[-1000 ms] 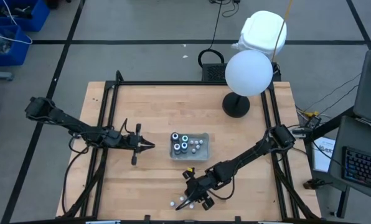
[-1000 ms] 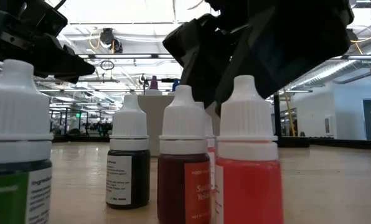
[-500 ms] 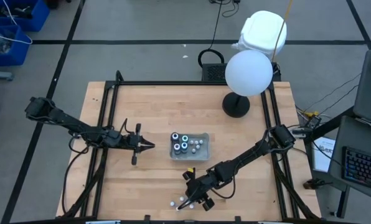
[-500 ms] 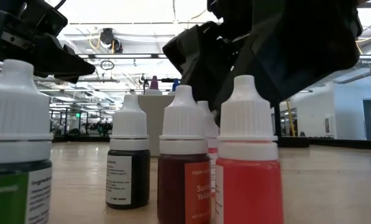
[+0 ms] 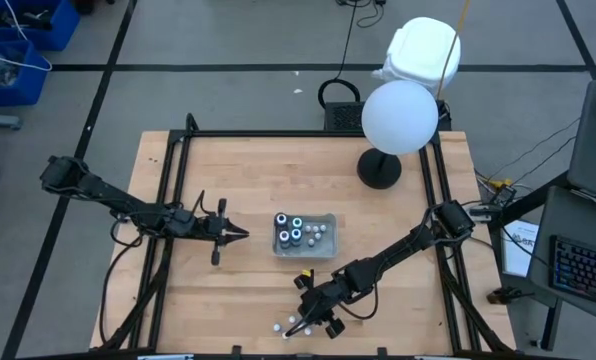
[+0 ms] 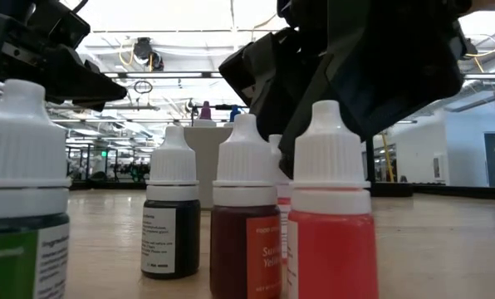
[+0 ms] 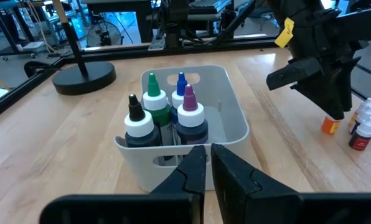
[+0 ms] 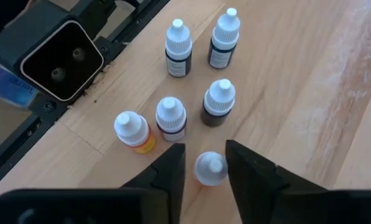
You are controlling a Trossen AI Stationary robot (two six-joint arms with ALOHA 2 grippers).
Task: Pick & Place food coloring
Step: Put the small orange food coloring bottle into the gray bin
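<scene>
The right gripper (image 8: 204, 163) hangs over a cluster of dropper bottles (image 8: 170, 118) near the table's front edge, its fingers apart around a red bottle (image 8: 209, 168), not visibly pressing. Four food coloring bottles (image 7: 165, 115) stand in the white tray (image 7: 232, 118) mid-table. The left gripper (image 7: 207, 163) waits beside the tray, fingers nearly together and empty.

A small open plastic tray (image 5: 323, 249) sits mid-table, holding four squat nozzle-capped bottles (image 7: 165, 118) at its left end. Nearer the table's front edge stands a cluster of small white-capped dropper bottles (image 8: 179, 48) (one between the right gripper (image 8: 204, 163) fingers), with the round-based globe lamp (image 5: 380, 168) behind, right of the tray.
</scene>
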